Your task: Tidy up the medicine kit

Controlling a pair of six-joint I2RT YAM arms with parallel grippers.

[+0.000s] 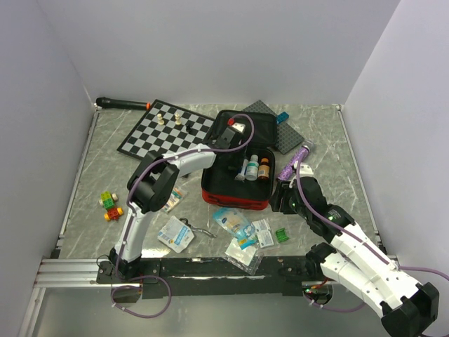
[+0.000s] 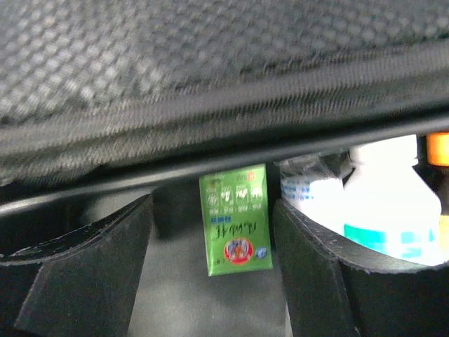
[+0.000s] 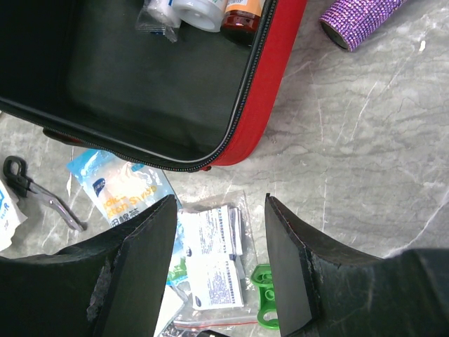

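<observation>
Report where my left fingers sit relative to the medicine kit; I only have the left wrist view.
Observer: Your left fingers are inside the open medicine kit, at its lid end.
Operator: Tell me about the right arm.
Observer: The right fingers hang open and empty over the table, just outside the kit's near right corner.
Operator: List what is not packed.
Observer: In front of the kit lie a blue packet, a clear bag of leaflets, a white packet and a green clip.
</observation>
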